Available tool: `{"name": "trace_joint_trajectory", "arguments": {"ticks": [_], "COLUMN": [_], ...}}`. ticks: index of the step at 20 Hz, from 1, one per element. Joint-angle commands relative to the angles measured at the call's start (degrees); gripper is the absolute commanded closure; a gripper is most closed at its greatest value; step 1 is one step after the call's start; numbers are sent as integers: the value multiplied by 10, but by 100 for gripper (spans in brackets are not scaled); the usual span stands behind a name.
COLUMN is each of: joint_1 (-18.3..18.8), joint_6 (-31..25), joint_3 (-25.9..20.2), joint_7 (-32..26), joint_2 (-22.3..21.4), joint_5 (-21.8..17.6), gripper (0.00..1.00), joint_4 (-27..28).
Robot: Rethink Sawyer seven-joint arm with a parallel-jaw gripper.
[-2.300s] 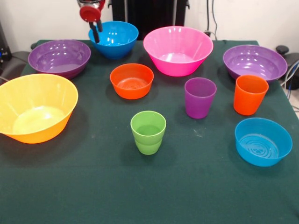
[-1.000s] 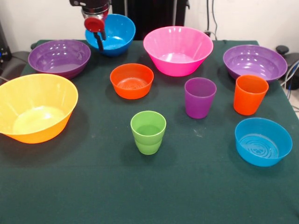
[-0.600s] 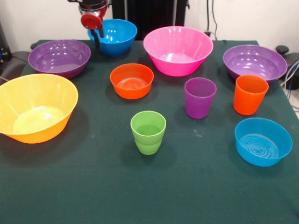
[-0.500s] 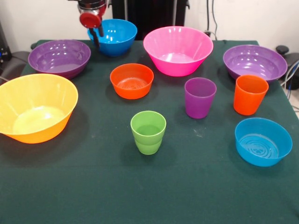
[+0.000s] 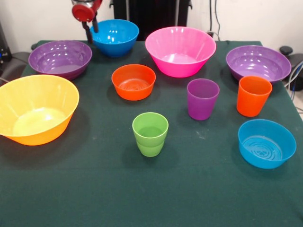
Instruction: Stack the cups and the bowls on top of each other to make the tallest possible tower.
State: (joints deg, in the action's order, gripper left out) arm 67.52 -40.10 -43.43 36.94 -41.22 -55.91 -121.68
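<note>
Cups and bowls all sit apart on the green table (image 5: 94, 189); I see nothing stacked yet. My gripper (image 5: 91, 29) hangs at the top left, its two dark fingers (image 5: 87, 33) a narrow gap apart and holding nothing, just left of the medium blue bowl (image 5: 115, 37) and not touching its rim as far as I can tell. That blue bowl stands upright at the far edge, between a purple bowl (image 5: 60, 58) on the left and the big pink bowl (image 5: 180, 50). A second purple bowl (image 5: 258, 62) sits at the far right. The large yellow bowl (image 5: 35, 109) is at the left edge, nearer the camera. The small orange bowl (image 5: 133, 81) lies in front of the blue one. The purple cup (image 5: 202, 98) and orange cup (image 5: 253, 95) stand near each other on the right, the shallow blue bowl (image 5: 266, 143) in front of them. The green cup (image 5: 150, 134) stands alone in the middle.
</note>
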Motion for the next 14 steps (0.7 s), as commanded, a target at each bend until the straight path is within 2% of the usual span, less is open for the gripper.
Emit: {"name": "trace_joint_trajectory", "arguments": {"ticks": [1, 7, 11, 14], "joint_1": [-52, -48, -48, -54], "joint_6": [0, 11, 18, 25], "joint_3": [31, 41, 43, 47], "joint_7": [10, 0, 11, 19], "joint_2": [47, 61, 70, 74], "joint_5": [-50, -54, -43, -52], "gripper": [0, 0, 0, 0], "joint_4": [22, 29, 28, 32]}}
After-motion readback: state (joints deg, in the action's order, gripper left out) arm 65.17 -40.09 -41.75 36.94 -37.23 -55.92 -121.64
